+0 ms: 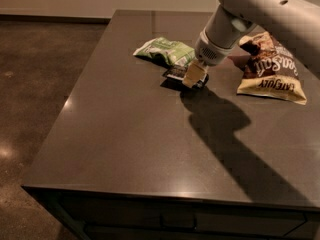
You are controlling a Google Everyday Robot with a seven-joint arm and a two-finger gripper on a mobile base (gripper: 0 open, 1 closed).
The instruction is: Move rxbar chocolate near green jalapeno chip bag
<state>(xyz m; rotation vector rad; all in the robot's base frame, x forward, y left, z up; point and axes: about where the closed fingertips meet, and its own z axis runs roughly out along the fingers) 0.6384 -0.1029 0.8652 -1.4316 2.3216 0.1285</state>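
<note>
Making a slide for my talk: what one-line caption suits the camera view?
End effector down at the rxbar chocolate, beside the green jalapeno chip bag on a dark table.

Bare table [125,134] front and left — the tool [195,76] sits low between green jalapeno chip bag [167,51] and tan chip bag [270,69].

Black rxbar chocolate [176,73] is held just above the table, just in front of puffy green jalapeno chip bag [165,51]; gripper [194,75] over bar's right end.

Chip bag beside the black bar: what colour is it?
The chip bag is light green and white, camera view; the tool is at the black bar.
</note>
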